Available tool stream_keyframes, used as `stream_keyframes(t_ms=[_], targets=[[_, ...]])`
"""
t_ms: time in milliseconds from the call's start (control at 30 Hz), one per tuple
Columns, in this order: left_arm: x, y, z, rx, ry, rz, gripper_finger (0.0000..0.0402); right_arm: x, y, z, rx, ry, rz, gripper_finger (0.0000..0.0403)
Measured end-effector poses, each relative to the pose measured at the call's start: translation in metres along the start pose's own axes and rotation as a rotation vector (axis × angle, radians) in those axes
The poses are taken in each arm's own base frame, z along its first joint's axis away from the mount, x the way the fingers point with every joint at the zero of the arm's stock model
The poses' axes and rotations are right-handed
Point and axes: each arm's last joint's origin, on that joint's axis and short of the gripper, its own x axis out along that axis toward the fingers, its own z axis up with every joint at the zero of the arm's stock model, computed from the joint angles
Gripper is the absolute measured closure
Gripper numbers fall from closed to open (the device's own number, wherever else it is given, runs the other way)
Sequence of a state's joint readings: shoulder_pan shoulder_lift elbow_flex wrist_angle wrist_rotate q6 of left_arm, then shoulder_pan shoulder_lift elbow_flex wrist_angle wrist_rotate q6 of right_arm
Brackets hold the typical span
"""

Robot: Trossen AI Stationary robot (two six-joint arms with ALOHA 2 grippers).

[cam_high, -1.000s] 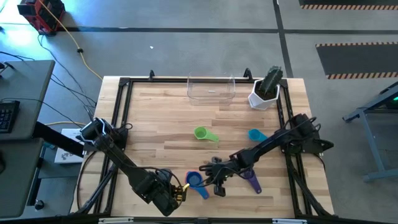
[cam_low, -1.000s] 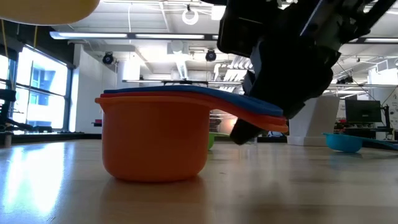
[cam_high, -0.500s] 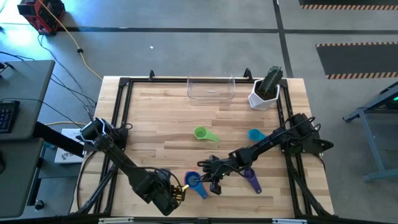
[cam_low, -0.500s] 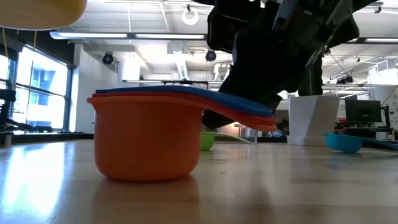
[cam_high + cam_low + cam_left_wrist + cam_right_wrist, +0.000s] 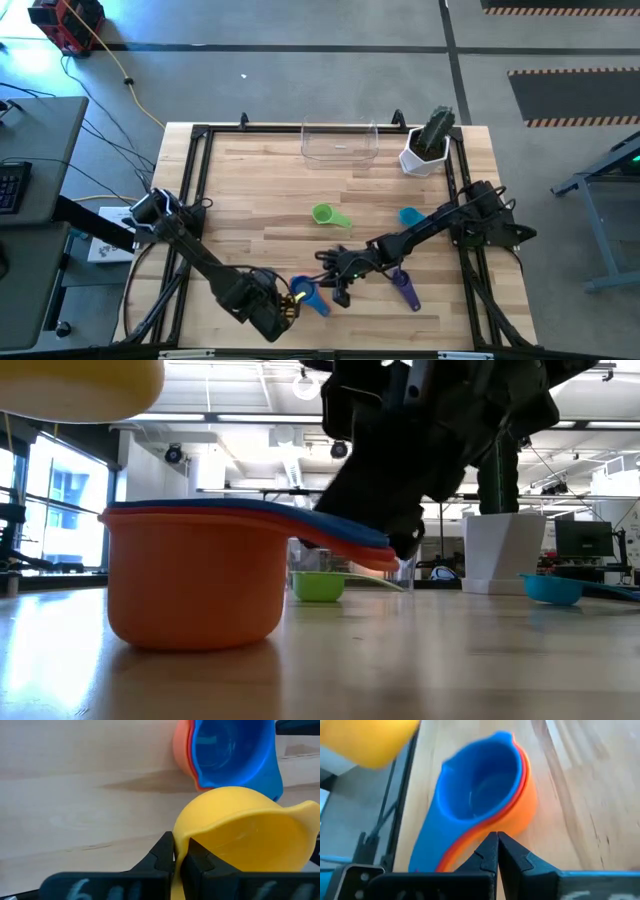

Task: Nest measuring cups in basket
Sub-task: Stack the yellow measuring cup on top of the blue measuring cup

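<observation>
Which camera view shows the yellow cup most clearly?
The left wrist view: the yellow cup fills it, pinched at its rim by the left tool. The low view shows only its underside, the right wrist view a corner, the high view a speck.

The right end effector (image 5: 337,282), closed, has slid toward the left arm, pushing the nested blue cup (image 5: 303,291) and orange cup (image 5: 195,590) across the bench (image 5: 260,215).
</observation>
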State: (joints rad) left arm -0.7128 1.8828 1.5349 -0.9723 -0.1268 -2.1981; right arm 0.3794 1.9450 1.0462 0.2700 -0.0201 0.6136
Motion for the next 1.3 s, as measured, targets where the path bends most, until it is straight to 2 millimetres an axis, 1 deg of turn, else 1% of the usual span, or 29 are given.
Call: stream_keyframes(t_ms=[167,333,533,800,900,1000,1067,1167,1300], targets=[[0.000,0.000,-0.001,0.010,0.014,0.009,0.0394,0.000,-0.001,-0.008,0.037,0.086,0.002,0.0402],[0.000,0.001,-0.001,0.010,0.014,0.010,0.0394,0.000,0.011,-0.017,0.054,0.121,0.026,0.0402],[0.000,0.000,0.000,0.039,0.014,0.009,0.0394,-0.001,0.023,-0.025,0.081,0.099,0.022,0.0402],[0.001,-0.004,0.005,0.092,0.010,0.007,0.0394,-0.001,0.027,-0.024,0.138,0.053,0.014,0.0402],[0.001,-0.005,0.007,0.116,0.011,0.007,0.0394,0.004,0.026,-0.026,0.166,0.042,0.016,0.0402],[0.001,-0.005,0.007,0.135,0.011,0.008,0.0394,0.014,0.024,-0.030,0.186,0.064,0.010,0.0402],[0.001,-0.005,0.008,0.143,0.011,0.008,0.0394,0.020,0.028,-0.027,0.185,0.071,0.029,0.0402],[0.001,-0.005,0.007,0.153,0.018,0.013,0.0394,0.025,0.038,-0.016,0.154,0.063,0.072,0.0402],[0.001,-0.004,0.007,0.161,0.027,0.020,0.0394,0.035,0.047,-0.006,0.084,0.100,0.049,0.0402]])
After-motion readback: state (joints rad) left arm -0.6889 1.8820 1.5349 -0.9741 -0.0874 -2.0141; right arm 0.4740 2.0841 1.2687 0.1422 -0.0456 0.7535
